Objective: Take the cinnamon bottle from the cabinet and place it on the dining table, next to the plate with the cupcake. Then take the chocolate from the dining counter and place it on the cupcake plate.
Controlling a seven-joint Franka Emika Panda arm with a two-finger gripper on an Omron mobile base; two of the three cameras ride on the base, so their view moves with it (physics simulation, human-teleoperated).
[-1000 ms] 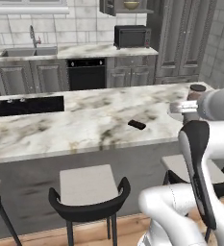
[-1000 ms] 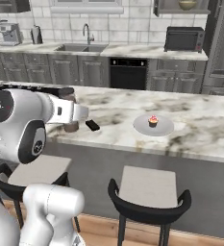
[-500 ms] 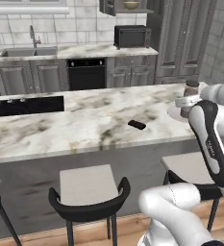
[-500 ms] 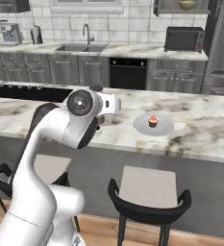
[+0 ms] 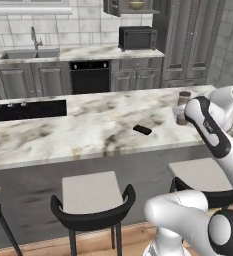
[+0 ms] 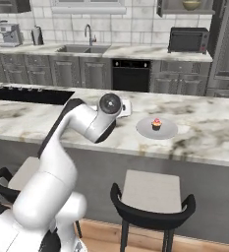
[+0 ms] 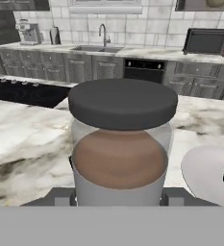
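My gripper (image 7: 120,199) is shut on the cinnamon bottle (image 7: 122,144), which stands upright with its dark round cap on top and reddish-brown powder inside. In the left base view the cinnamon bottle (image 5: 183,97) and gripper (image 5: 179,111) are over the right part of the marble dining table (image 5: 63,135). The pale plate (image 6: 165,132) with the cupcake (image 6: 157,123) lies just right of my hand; the plate (image 7: 205,173) also lies low to the bottle's right in the hand view. The chocolate (image 5: 142,130) lies flat on the marble, left of the bottle. The cabinet (image 5: 119,6) is on the far wall.
Black-framed stools (image 5: 94,197) stand along the near side of the dining table. A dark cooktop (image 5: 25,110) is set into its left part. Behind are the wall counter with the sink (image 6: 84,49), a black oven (image 6: 130,75) and a microwave (image 6: 188,40).
The arm has swung and its elbow has risen. The held bottle has travelled over the marble toward the cupcake plate. The chocolate and the plate have not moved.
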